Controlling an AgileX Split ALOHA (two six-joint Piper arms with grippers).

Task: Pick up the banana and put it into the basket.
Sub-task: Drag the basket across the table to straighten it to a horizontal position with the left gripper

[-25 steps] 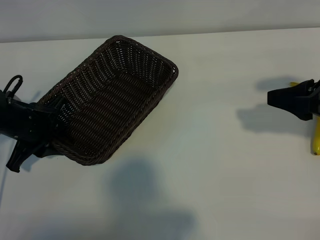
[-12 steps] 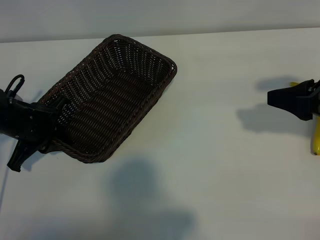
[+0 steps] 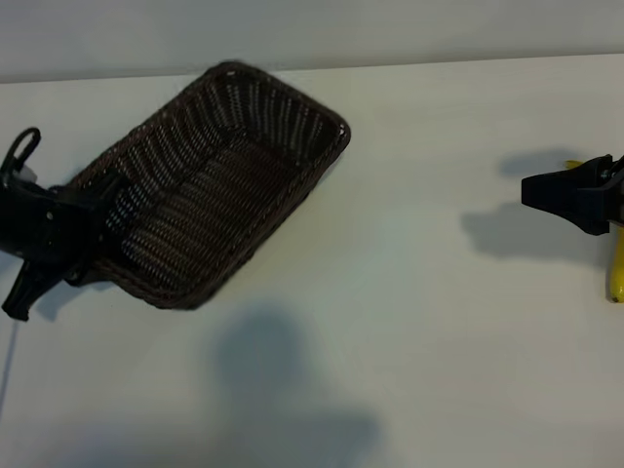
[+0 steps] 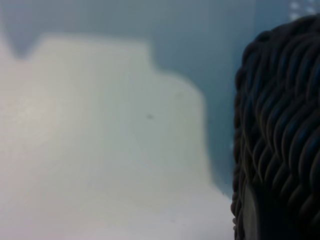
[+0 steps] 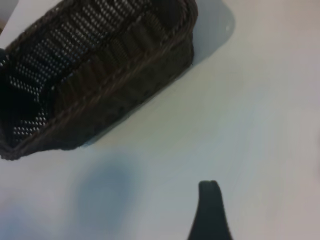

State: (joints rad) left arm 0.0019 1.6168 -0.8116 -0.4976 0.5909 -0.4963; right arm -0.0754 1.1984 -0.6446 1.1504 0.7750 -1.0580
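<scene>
Exterior view – steeply from above, over the table [image 3: 409, 322]. Left wrist view – pressed close against the basket [image 4: 280, 135] rim. Right wrist view – farther off, sharing the basket.

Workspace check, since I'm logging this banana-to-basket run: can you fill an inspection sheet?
Surface: white table, shadows on it.
Job's things: basket empty, lying slantwise at the left; banana at the right edge, partly hidden.
Clutter: nothing seen.
Grippers: left gripper shut on the basket's near-left rim; right gripper open, over the table beside the banana.
Cables: loop at the left arm.
Surroundings: pale wall.
</scene>
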